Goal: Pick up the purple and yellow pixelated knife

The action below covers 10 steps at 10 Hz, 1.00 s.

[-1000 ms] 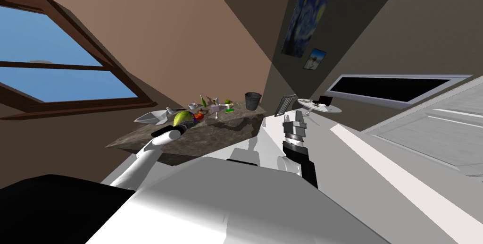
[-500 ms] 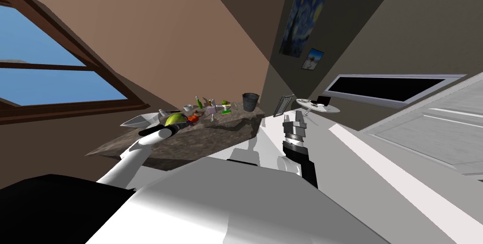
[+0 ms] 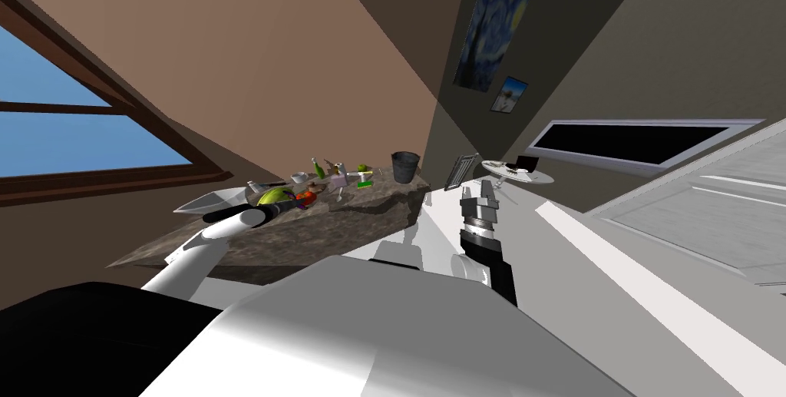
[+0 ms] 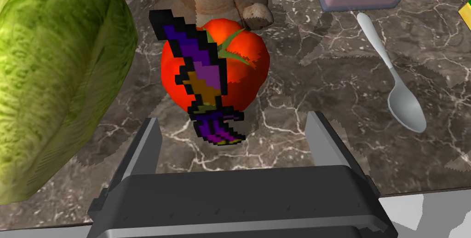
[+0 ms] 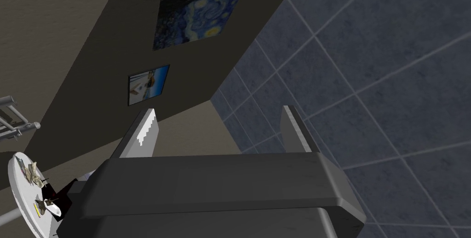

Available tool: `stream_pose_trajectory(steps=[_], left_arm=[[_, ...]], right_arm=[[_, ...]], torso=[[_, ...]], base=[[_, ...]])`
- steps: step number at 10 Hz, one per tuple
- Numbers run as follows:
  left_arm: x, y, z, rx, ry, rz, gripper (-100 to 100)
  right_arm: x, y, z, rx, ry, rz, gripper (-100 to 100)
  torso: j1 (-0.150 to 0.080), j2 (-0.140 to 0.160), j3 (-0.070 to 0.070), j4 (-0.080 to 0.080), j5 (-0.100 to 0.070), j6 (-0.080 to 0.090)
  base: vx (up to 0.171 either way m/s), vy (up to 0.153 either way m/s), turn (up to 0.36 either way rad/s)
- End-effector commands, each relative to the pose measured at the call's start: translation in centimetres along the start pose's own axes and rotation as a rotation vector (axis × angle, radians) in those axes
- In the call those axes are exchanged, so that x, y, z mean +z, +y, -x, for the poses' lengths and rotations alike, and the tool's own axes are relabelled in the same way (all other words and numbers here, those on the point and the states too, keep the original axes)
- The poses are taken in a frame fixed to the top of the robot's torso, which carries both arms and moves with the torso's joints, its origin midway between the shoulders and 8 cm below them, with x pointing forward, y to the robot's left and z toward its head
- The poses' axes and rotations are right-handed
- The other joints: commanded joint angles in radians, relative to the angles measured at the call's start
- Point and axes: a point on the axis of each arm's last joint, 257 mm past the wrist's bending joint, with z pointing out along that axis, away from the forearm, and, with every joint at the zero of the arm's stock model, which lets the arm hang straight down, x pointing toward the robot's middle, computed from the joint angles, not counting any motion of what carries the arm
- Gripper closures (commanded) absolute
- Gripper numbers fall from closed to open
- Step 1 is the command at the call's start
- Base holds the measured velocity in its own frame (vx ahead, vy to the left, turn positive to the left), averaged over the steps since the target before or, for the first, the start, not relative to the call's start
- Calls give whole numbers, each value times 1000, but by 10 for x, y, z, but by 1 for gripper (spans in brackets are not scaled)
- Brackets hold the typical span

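Purple-and-yellow pixelated knife [image 4: 201, 72], handle toward left end effector [image 4: 234, 121], blade across tomato [image 4: 246, 67]

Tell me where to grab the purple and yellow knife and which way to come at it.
Grip the short purple handle, the end nearest the open left tool. Come straight ahead: the knife runs lengthwise between the fingers, its blade overlapping the tomato, so closing across the narrow handle probably avoids it.
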Motion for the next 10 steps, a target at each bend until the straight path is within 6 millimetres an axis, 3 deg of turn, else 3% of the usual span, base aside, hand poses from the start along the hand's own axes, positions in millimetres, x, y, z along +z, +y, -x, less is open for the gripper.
stream_pose_trajectory(steps=[1,2,3,4,5,9,10], left_arm=[[-4,-16,-1,-45,-16,-15,-100],[-1,-9,0,-28,-10,-9,-100],[-2,-10,0,-33,-12,-10,0],[-2,-10,0,-32,-11,-9,-100],[-2,-10,0,-32,-11,-9,100],[-2,-10,0,-32,-11,-9,100],[-2,-10,0,-32,-11,-9,0]], right_arm=[[0,0,0,0,0,0,0],[0,0,0,0,0,0,0],[0,0,0,0,0,0,0],[0,0,0,0,0,0,0],[0,0,0,0,0,0,0],[0,0,0,0,0,0,0],[0,0,0,0,0,0,0]], torso=[[0,0,0,0,0,0],[1,0,0,0,0,0],[1,1,1,0,1,0],[2,3,2,1,1,0],[2,4,2,1,1,0],[2,4,3,1,1,0],[2,4,3,1,1,0]], base=[[67,-8,-5],[34,-2,1],[6,-1,-1],[0,0,0],[0,0,0],[0,0,0],[0,0,0]])
